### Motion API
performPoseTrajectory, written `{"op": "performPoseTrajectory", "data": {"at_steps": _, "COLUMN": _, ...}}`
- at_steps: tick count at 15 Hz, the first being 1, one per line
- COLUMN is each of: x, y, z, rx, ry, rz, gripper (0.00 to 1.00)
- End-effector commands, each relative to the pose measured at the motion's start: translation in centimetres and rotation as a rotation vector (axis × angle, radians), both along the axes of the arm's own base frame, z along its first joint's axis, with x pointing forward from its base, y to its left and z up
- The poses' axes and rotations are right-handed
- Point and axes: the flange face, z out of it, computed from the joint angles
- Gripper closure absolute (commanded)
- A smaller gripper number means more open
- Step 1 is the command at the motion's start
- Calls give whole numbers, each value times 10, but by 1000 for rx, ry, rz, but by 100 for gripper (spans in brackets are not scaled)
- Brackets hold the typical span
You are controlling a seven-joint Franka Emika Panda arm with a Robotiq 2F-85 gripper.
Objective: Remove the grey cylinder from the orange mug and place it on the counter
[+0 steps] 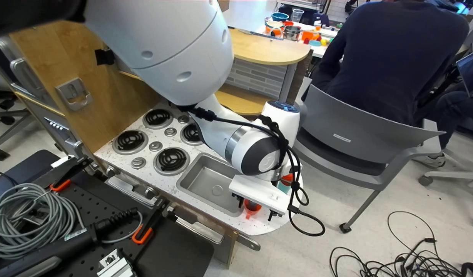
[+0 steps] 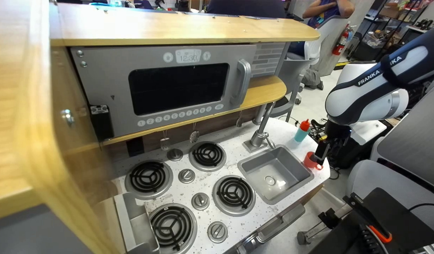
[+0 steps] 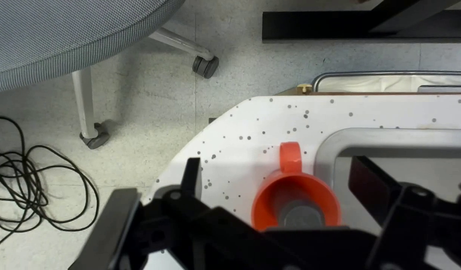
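Two black fingers [image 3: 373, 189] of the end effector [image 3: 283, 182] stand wide apart with nothing held between them, so the step in hand, as I judge it, is the reach for the grey cylinder [image 3: 301, 218] inside the orange mug [image 3: 266, 202]. To do it well, the fingers should center on the cylinder rather than the mug, narrow until they fit within the mouth without catching the rim, and only then go straight down, slowly; a firm squeeze and a vertical lift should keep the mug from tipping or riding up. Seen from the wrist, the cylinder lies between the fingers but off their midline, toward the one nearer the steel sink [image 3: 325, 161]; how far below the tips is hard to judge, as is any lean. The end effector's body hides part of the mug, which stands upright on the speckled white tabletop [image 3: 230, 161], just beside the sink. Farther out, in an exterior view, a red-capped turquoise squeeze bottle [image 2: 301, 133] stands on the same tabletop.
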Motion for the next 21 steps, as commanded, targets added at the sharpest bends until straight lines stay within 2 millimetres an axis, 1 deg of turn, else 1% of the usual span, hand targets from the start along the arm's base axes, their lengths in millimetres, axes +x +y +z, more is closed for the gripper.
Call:
{"op": "performPoseTrajectory", "data": {"at_steps": 1, "x": 11, "y": 3, "z": -5, "rx": 8, "ry": -24, "rz": 63, "gripper": 0}}
{"op": "performPoseTrajectory", "data": {"at_steps": 6, "x": 17, "y": 14, "z": -4, "rx": 33, "ry": -34, "rz": 95, "gripper": 1}}
{"op": "performPoseTrajectory", "data": {"at_steps": 7, "x": 17, "y": 15, "z": -5, "rx": 34, "ry": -34, "rz": 100, "gripper": 8}}
{"op": "performPoseTrajectory", "data": {"at_steps": 8, "x": 19, "y": 16, "z": -4, "rx": 31, "ry": -36, "rz": 104, "gripper": 26}}
{"op": "performPoseTrajectory", "data": {"at_steps": 9, "x": 20, "y": 17, "z": -4, "rx": 31, "ry": -39, "rz": 109, "gripper": 28}}
{"op": "performPoseTrajectory", "data": {"at_steps": 17, "x": 28, "y": 27, "z": 8, "rx": 31, "ry": -84, "rz": 155, "gripper": 91}}
{"op": "performPoseTrajectory", "data": {"at_steps": 18, "x": 28, "y": 27, "z": 9, "rx": 34, "ry": -85, "rz": 152, "gripper": 94}}
{"op": "performPoseTrajectory", "data": {"at_steps": 19, "x": 28, "y": 27, "z": 10, "rx": 35, "ry": -85, "rz": 149, "gripper": 92}}
{"op": "performPoseTrajectory", "data": {"at_steps": 21, "x": 28, "y": 23, "z": 12, "rx": 31, "ry": -83, "rz": 140, "gripper": 92}}
